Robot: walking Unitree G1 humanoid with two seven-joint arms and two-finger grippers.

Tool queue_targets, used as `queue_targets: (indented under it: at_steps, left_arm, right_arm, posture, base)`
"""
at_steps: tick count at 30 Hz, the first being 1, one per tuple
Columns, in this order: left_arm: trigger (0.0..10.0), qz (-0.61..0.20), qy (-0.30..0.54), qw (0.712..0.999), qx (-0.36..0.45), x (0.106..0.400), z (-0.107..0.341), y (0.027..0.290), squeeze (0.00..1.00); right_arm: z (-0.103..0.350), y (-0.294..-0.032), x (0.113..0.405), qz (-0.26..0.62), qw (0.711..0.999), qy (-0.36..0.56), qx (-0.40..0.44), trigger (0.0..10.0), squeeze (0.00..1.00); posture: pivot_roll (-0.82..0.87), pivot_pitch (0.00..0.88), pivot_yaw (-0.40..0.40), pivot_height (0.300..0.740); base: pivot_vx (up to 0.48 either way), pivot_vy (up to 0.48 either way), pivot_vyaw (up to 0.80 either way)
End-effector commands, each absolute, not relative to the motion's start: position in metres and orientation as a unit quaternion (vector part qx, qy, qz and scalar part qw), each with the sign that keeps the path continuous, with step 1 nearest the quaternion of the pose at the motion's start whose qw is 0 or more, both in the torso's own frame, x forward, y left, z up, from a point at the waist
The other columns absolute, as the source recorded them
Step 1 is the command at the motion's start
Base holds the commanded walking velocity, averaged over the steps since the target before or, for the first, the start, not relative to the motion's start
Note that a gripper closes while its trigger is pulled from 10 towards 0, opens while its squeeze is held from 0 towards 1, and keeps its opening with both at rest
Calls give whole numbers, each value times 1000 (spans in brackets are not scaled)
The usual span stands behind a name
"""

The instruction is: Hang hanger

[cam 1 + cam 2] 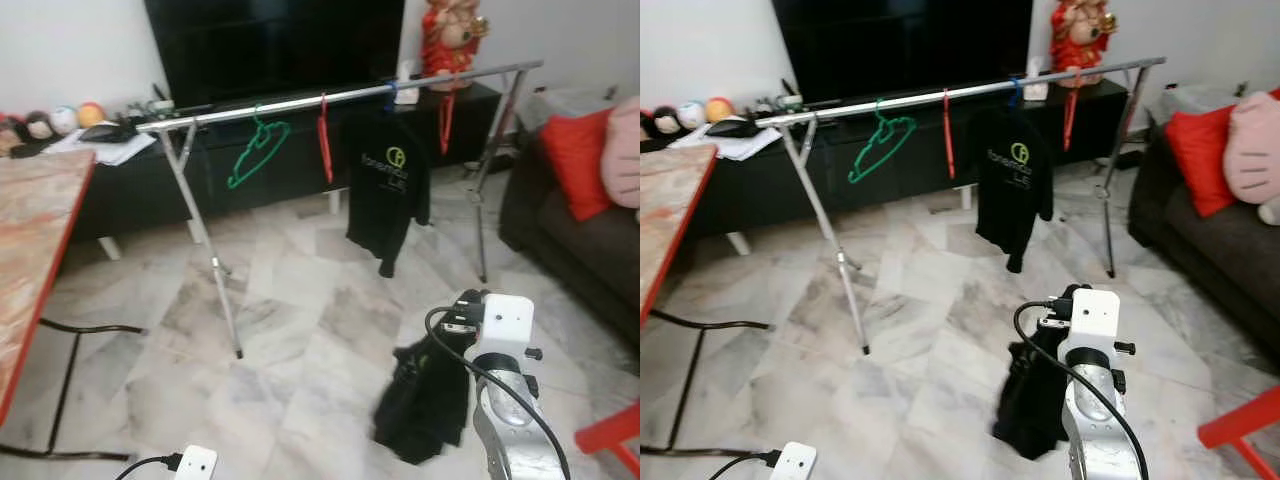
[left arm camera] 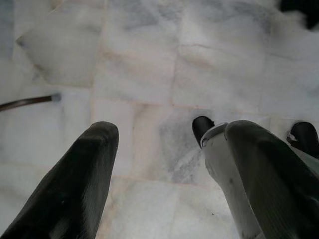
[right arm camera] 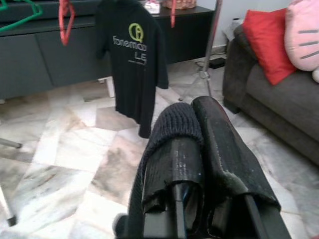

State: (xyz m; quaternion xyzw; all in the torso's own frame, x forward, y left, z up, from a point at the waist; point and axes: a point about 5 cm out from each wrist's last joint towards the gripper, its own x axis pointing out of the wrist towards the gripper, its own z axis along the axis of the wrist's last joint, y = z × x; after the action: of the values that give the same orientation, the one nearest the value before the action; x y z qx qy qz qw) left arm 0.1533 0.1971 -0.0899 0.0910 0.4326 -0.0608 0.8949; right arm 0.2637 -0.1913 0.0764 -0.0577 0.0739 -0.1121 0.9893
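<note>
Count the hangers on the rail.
4. A green one towards the rail's left end, a red one beside it, a blue one carrying the black shirt, and another red one furthest right.

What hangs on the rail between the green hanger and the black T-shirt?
One red hanger hangs on the rail between the green hanger and black T-shirt, seen in both eye views.

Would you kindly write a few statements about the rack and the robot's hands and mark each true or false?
1. A black shirt hangs on the rack. True.
2. The green hanger lies on the floor. False: it hangs on the rack.
3. The right hand is shut on a dark garment. True.
4. The left hand holds a hanger. False: it is open and empty above the floor.
</note>
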Motion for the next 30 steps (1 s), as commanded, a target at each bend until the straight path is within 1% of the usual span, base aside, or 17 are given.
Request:
queue_targets:
  at_steps: [1,5,18,27,30]
  left_arm:
    - [10000,-59,437,893,91,153,-90,200,0]
    - [10000,-60,438,892,91,152,-90,199,0]
    - [10000,-68,443,889,96,148,-92,200,0]
    - [10000,-69,445,887,96,147,-93,199,0]
    - [10000,-70,449,886,94,144,-94,196,0]
  right_arm:
    - [86,-189,268,-111,991,50,-57,10000,0]
    - [85,-189,267,-111,990,55,-66,10000,0]
    - [85,-189,264,-118,990,55,-51,10000,0]
    - [86,-187,262,-109,992,52,-47,10000,0]
    - [86,-188,260,-107,992,53,-50,10000,0]
  posture:
    - [-112,0,50,740]
    - [-109,0,49,740]
    - [-106,0,51,740]
    - [-109,0,32,740]
    - [-113,0,24,740]
  base:
    - [364,0,0]
    - [366,0,0]
    - [370,0,0]
    - [371,0,-800]
    - [370,0,-392]
